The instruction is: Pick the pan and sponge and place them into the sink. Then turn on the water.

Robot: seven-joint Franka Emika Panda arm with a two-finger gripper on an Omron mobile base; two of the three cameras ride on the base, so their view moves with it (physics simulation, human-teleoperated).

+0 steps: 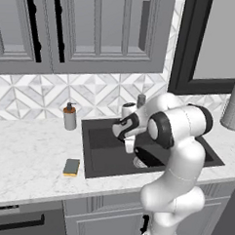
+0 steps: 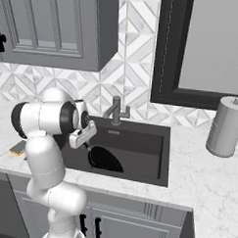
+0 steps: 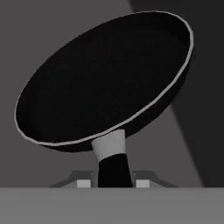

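pan (image 3: 105, 74): in the sink (image 1: 95, 162), bowl tilted in the hand view, handle (image 3: 114, 168) running back between the fingertips; seen in the right base view as a dark round shape low in the basin, under the hand.
gripper (image 3: 114, 180): low over the sink, one fingertip (image 3: 84, 183) on each side of the handle, a sliver of gap showing on both sides; jaws look slightly apart, yet a light grip on the handle cannot be ruled out from these views.
pan handling: judged stiff, smooth and fairly heavy for a two-finger hold; long handle makes the bowl lever downward, likely to swing or slip if pinched far from the bowl; best hold judged to be on the handle close to the pale collar, jaws square across it.
pan risk: hard against the basin, so probably a clatter or a slide on release rather than damage.
sponge (image 1: 71, 167): flat on the pale counter (image 1: 24, 158), just left of the sink's left rim, well apart from the hand; not yet in the basin.
sponge handling: judged light, soft and springy; squashes under the jaws, unlikely to slip; best taken across its short sides from above.
faucet (image 2: 116, 111): at the back rim of the sink, no stream visible.
soap bottle (image 1: 69, 117): upright on the counter, behind the sponge, near the sink's back left corner.
progress: pan step looks nearly finished; sponge and water still to do.
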